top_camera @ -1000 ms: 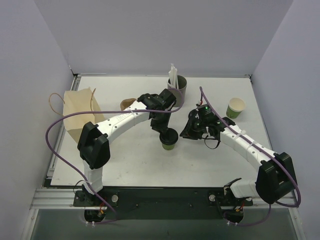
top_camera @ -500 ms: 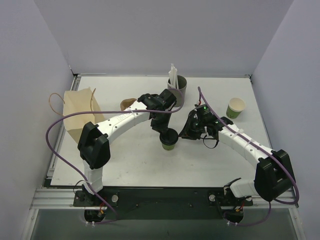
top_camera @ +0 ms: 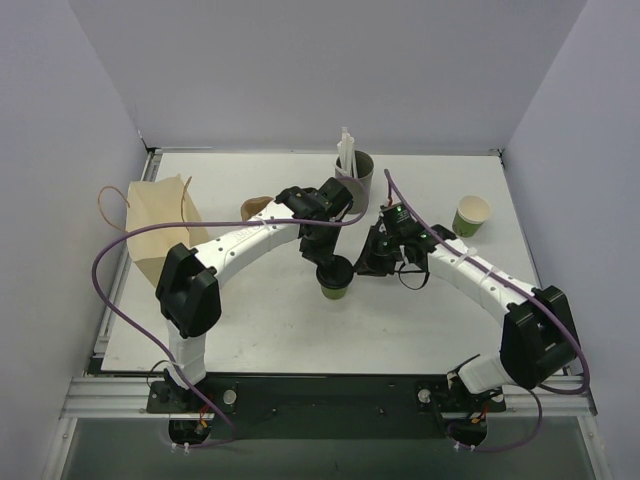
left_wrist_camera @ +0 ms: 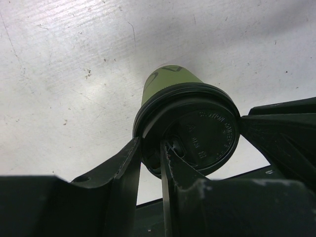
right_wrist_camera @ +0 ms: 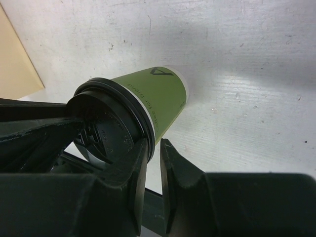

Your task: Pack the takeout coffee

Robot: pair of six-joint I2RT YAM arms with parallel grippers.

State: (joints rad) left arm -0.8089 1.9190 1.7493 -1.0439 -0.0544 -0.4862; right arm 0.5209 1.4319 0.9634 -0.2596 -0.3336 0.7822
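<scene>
Left fingers (left_wrist_camera: 126, 170) touch the lid (left_wrist_camera: 200, 133), right fingers (right_wrist_camera: 134, 173) nearly together by its rim, grip unclear; best seat it squarely, cup (right_wrist_camera: 158, 96) steady.

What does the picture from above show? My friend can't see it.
The left gripper touches the black lid of a small green cup on a white table, and the right gripper is close beside it. A brown paper bag sits at the left.
</scene>
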